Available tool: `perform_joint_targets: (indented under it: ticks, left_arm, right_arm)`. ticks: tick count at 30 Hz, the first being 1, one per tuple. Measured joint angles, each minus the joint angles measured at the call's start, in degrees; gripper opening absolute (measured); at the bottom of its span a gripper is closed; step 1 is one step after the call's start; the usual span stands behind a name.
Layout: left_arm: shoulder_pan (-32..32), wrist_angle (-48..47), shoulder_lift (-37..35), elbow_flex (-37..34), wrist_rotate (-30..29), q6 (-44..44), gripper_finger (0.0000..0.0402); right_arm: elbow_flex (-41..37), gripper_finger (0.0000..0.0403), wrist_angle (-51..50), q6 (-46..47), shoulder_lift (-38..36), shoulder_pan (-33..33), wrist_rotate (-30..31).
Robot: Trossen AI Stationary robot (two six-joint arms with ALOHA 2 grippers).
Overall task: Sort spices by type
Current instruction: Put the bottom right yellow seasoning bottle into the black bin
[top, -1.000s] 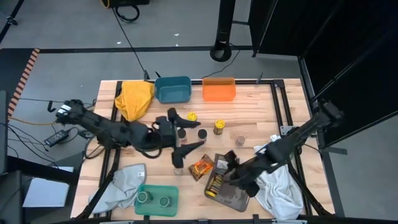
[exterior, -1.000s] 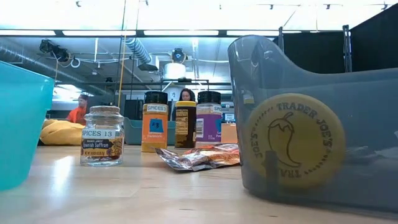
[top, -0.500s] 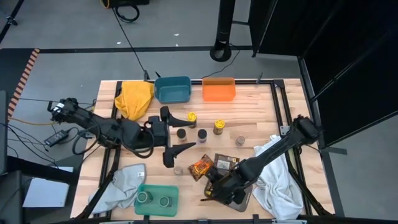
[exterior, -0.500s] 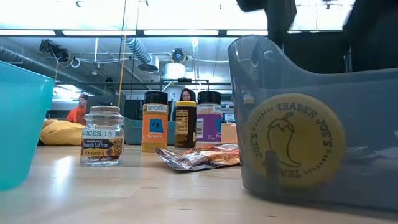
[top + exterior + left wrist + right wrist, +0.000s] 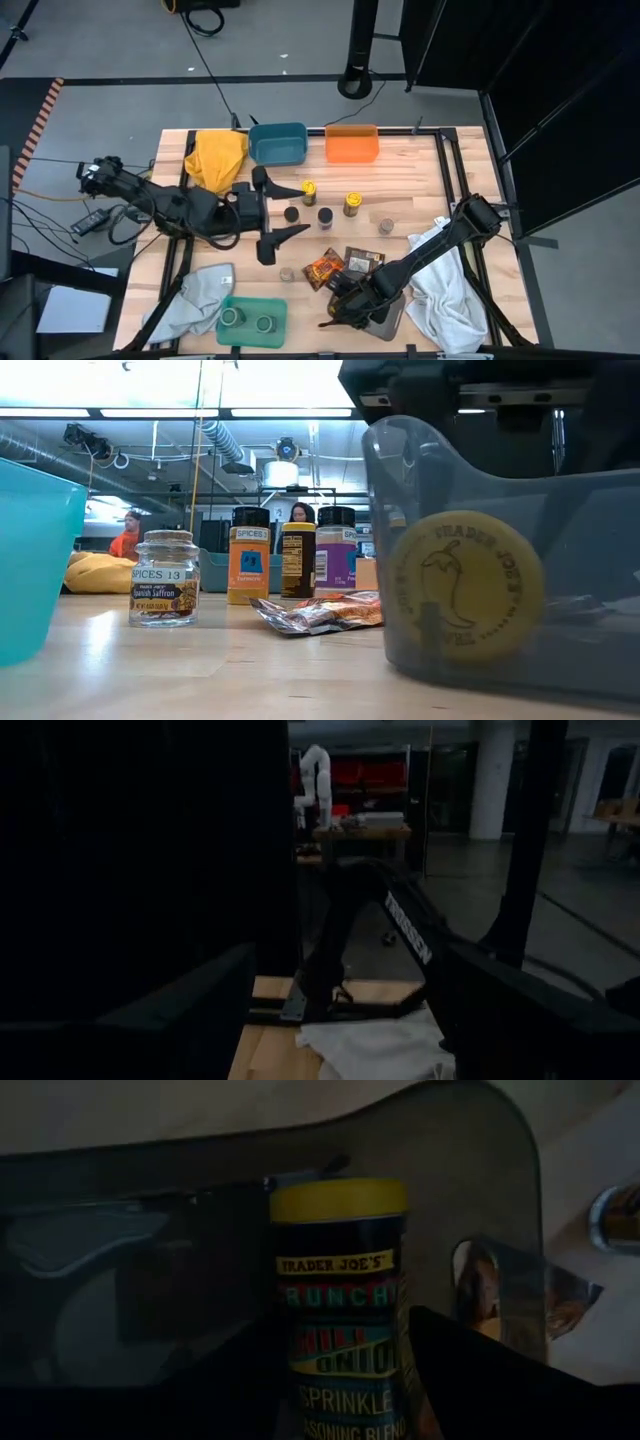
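My right gripper [image 5: 347, 300] reaches down into the grey bin [image 5: 385, 320] at the near edge. It is around a yellow-lidded jar [image 5: 340, 1310] lying on its side there; the jar's lid [image 5: 467, 598] faces the bin wall. My left gripper [image 5: 303, 209] hovers open over the table's middle, holding nothing. Several jars stand near it: yellow lids [image 5: 308, 188] [image 5: 352, 205], dark lids [image 5: 292, 213] [image 5: 324, 215], a clear one [image 5: 386, 226]. The orange packet [image 5: 322, 268] and brown packet [image 5: 358, 260] lie flat beside the bin. A small saffron jar [image 5: 164, 592] stands alone. My right gripper comes at the jar from above, slanting toward the near left, along its length. One finger [image 5: 500, 1380] lies against the side of the jar's body [image 5: 395, 1370]; the other finger is lost in the dark. The jar lies on the bin's floor.
A teal tray [image 5: 250, 300] at the near left holds two jars. A blue bin [image 5: 278, 143] and an orange bin [image 5: 351, 145] sit at the far edge, with a yellow cloth [image 5: 217, 157] beside them. A grey cloth [image 5: 195, 290] lies near left, a white cloth [image 5: 445, 290] near right.
My right gripper has moved toward the near-left and down into the grey bin, onto the lying jar. The bin and the jar's lid have shifted slightly, and the lid has turned a little. My left gripper has drawn back toward the table's left, still open.
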Motion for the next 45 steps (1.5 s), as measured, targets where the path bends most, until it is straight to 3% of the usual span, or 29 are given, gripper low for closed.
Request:
perform_joint_targets:
  ticks: [9, 26, 31, 45]
  left_arm:
    - [-0.2, 0.1, -2.2, 0.0, 0.0, -0.6, 0.0321]
    - [-0.3, -1.2, -2.1, 0.0, 0.0, -3.2, 0.0321]
    - [-0.3, -1.0, -2.1, 0.0, 0.0, -3.2, 0.0321]
    - [-0.3, -0.8, -2.1, 0.0, -0.1, -3.1, 0.0321]
  right_arm:
    - [0.0, 0.0216, 2.4, -1.2, 1.4, 0.0, -3.3]
    - [-0.1, 0.0205, 1.4, 1.6, 4.4, -1.4, -2.7]
    - [-0.3, 0.0177, 1.2, 9.1, 3.5, -1.4, -1.5]
    - [-0.4, 0.0177, 6.9, 26.9, -5.7, -1.6, 2.8]
